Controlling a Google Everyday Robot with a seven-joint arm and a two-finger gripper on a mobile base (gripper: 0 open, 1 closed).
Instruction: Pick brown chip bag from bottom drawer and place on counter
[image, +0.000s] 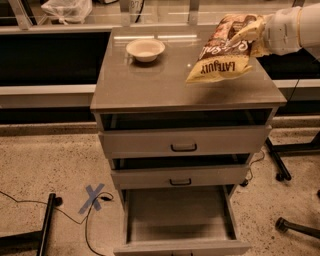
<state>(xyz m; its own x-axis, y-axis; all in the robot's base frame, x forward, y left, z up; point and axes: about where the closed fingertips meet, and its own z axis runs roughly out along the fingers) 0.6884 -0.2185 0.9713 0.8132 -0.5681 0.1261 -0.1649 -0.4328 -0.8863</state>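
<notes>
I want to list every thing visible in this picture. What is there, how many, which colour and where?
chip bag: one, brown and yellow, over the counter's right side, held up
bowl: one, cream, on the counter, back left
counter: one, grey-brown, top of the cabinet
upper drawers: two, grey, slightly open
bottom drawer: one, grey, pulled out
tape cross: one, blue, floor left
end effector: one, white, upper right, gripping the bag's top end
</notes>
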